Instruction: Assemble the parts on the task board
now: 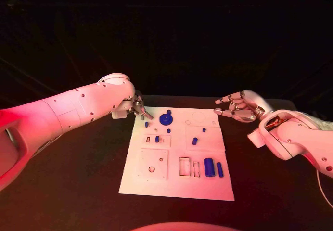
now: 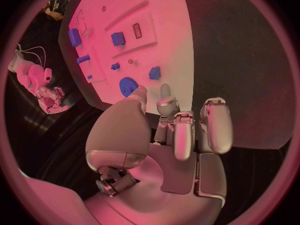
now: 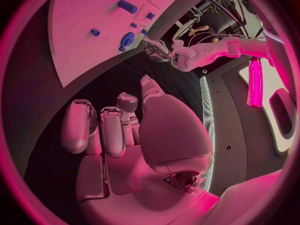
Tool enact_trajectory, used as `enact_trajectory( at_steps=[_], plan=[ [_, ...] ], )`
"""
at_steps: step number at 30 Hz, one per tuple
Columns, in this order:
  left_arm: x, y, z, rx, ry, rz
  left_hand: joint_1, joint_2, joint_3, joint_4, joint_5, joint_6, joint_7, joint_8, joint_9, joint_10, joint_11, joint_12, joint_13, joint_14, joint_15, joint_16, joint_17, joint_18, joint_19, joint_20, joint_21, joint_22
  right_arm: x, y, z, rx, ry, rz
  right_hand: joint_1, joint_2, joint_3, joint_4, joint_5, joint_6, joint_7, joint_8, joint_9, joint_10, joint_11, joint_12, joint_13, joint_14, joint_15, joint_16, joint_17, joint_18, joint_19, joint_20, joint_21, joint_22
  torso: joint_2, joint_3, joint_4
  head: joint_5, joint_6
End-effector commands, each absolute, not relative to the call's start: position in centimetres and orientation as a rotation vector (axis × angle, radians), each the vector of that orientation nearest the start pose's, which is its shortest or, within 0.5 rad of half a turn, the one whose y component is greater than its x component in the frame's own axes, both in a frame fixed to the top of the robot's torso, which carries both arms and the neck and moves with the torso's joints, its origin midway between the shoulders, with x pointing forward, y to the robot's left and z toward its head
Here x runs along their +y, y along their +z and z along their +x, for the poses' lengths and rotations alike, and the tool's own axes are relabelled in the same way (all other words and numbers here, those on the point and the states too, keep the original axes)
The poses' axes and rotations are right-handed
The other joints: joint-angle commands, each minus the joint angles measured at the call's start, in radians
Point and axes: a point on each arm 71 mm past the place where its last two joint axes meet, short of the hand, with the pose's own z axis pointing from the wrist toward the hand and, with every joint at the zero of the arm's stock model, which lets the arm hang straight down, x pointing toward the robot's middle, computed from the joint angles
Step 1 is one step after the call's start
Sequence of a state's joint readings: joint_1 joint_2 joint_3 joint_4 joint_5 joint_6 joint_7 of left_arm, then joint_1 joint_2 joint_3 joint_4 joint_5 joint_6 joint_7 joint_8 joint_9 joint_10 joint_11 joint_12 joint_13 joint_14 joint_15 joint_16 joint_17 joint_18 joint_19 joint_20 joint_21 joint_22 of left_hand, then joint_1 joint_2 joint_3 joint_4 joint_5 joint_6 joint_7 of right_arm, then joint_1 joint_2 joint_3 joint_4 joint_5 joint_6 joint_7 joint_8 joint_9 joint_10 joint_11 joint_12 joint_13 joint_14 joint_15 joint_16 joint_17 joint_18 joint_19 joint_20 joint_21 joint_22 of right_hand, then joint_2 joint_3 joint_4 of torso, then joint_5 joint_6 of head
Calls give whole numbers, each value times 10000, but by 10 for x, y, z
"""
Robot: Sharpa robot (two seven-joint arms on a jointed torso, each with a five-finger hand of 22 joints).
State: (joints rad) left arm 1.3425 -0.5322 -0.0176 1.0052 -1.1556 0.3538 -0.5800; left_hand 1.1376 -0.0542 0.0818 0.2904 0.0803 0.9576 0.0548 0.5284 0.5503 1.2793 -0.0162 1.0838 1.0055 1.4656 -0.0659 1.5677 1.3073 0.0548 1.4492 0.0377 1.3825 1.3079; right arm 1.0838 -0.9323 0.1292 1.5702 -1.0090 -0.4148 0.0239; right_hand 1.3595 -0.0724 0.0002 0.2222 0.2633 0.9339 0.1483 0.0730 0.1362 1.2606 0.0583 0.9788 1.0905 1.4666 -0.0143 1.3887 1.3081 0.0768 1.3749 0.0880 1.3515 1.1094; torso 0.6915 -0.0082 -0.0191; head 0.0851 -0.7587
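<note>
The white task board (image 1: 177, 180) lies in the middle of the black table. On it are a blue gear (image 1: 166, 119) near the far edge, several small blue pegs such as one at mid-board (image 1: 195, 141), and two blue cylinders (image 1: 210, 167) at the near right. My left hand (image 1: 136, 108) hovers at the board's far left corner, just left of the gear (image 2: 128, 86), with its fingers (image 2: 215, 125) closed and nothing in them. My right hand (image 1: 239, 108) hangs off the far right corner, loosely curved and holding nothing; its own wrist view shows an empty palm (image 3: 125, 135).
Rectangular recesses (image 1: 185, 166) and a square plate with holes (image 1: 154, 163) mark the board's near half. Dark tabletop (image 1: 83, 173) lies on both sides of the board. My left arm (image 3: 212, 49) reaches in over the far left side.
</note>
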Motion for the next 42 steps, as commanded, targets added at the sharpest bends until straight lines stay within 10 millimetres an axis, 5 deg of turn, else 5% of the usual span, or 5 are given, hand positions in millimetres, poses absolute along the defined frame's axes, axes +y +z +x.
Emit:
enact_trajectory(
  at_steps=[1, 42],
  plan=[
    [216, -179, 578, 23697, -902, -1633, -75, 42, -59, 17, 10, 68, -9, 50, -11, 93, 4, 30, 16, 1052, -84, 30, 2635, 42, 39, -2, 51, 309, -237, -169, 480, 15764, 9393, 3475, 7, 93, -48, -17, 42, 90, 5, -18, 16, -29, 11, -5, -7, 496, -43, -21, 257, 124, -70, -27, -39, -12, -9, 4, 10, 9, -16],
    [209, -187, 575, 24066, -1248, -1413, 860, 337, 214, -156, 40, 42, -56, 126, -12, 39, -40, 14, -33, 1052, -123, 30, 2635, 46, 28, -42, 19, 323, -236, -169, 480, 15783, 9447, 3444, 28, 110, -44, -32, 62, 100, 2, -14, 19, -6, 9, 42, 25, 497, -45, -26, 256, 124, -69, -27, -44, -16, -6, -3, 8, 17, -40]
  ],
)
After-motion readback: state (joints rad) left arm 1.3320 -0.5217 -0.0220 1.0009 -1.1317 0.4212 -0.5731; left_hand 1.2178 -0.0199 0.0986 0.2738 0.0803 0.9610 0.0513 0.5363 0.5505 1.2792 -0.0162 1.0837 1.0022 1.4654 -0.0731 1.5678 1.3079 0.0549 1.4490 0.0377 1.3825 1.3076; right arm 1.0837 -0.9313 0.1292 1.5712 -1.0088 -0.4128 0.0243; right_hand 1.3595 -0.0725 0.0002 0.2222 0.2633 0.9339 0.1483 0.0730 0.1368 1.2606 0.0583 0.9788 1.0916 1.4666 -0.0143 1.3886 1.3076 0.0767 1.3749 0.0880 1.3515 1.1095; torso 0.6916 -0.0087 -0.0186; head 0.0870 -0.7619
